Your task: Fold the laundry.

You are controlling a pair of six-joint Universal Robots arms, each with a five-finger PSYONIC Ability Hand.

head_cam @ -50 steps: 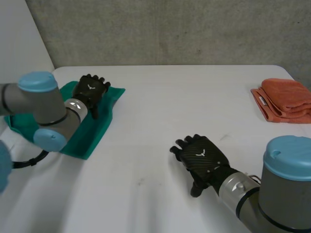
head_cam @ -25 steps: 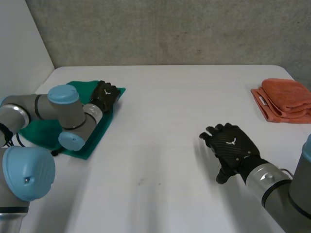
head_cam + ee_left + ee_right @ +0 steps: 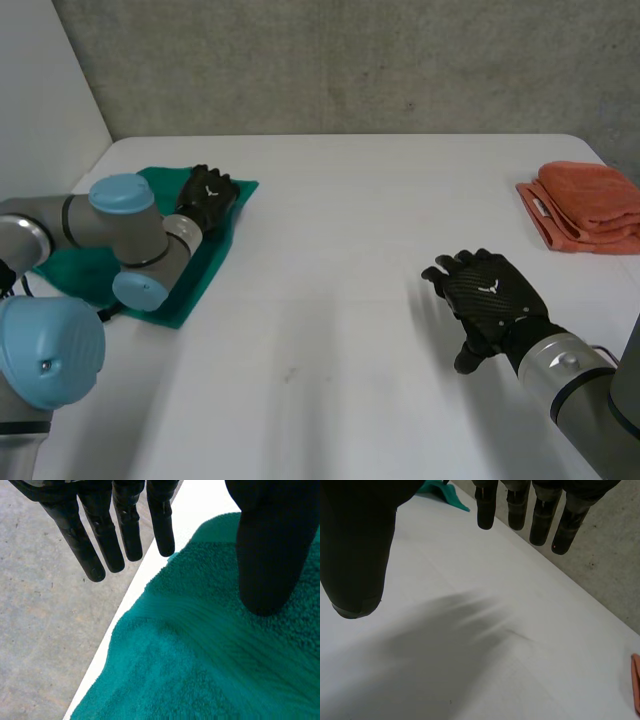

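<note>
- Two hands are in view, and neither holds anything.
- Nearest, lower right of the head view: right hand (image 3: 487, 300) over the bare white table (image 3: 340, 300). Its fingers are straight and spread, thumb held apart. Its arm is cut off by the frame's lower right corner.
- In the right wrist view its fingers (image 3: 540, 522) and thumb are well apart, with bare table under the palm. It doesn't touch the surface.
- Lower left: left arm (image 3: 125, 240) crosses the green towel (image 3: 195, 272) and hides its middle. The cloth's outline under the joints is unreadable.
- The green towel lies flat at the table's left edge, mid-left of the frame. The left hand (image 3: 207, 195) sits palm down over its far right corner.
- In the left wrist view its fingers (image 3: 100, 540) are straight and slightly spread, reaching past the towel's edge and the table rim. The thumb is over the terry, apart from the fingers, with nothing pinched. Can't tell if the thumb touches the cloth.
- Upper right: folded orange towel (image 3: 590, 205) at the table's right edge, clipped by the frame and well apart from both hands.
- Farthest, across the top: grey concrete wall (image 3: 350, 60).
</note>
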